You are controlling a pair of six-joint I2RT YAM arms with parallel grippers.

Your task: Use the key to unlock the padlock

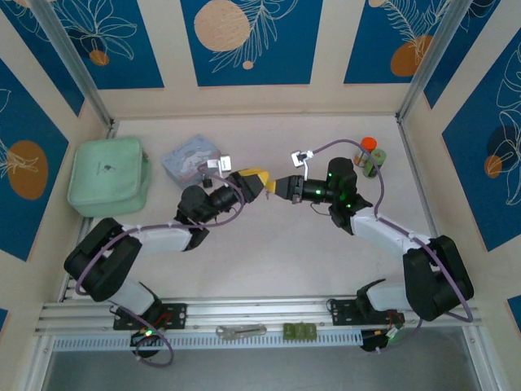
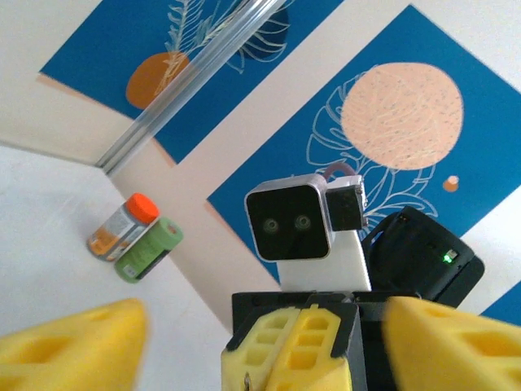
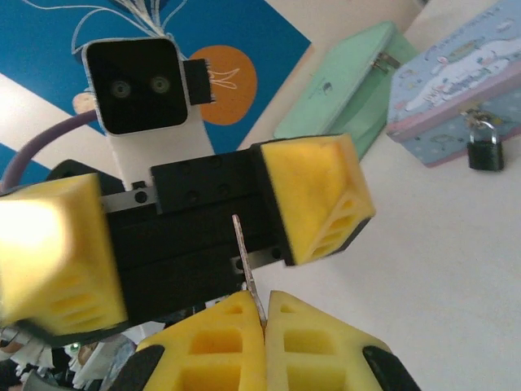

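Our right gripper has its yellow pads pressed together on the key. The key's thin silvery edge stands up out of the pinch, and we cannot tell which end is buried between the pads. Facing it tip to tip is our left gripper, with its fingers spread wide and nothing between them. It sits between the key and the blue tin, and both claws hang above the table off the tin's right side. The padlock is at the tin's front face, a small dark body hanging by its shackle from the clasp, well apart from the key. Beside the tin, on its left, lies a green pouch. We judge the key to be stiff, very light and slick, so a narrow pinch may let it pivot or slide once it meets resistance; a hold low on its broad end would steady it. The padlock looks light and loosely hung, so it is likely to swing away from a push. The open claw would do best to grip the body by its flat sides, leaving the underside free for the key.
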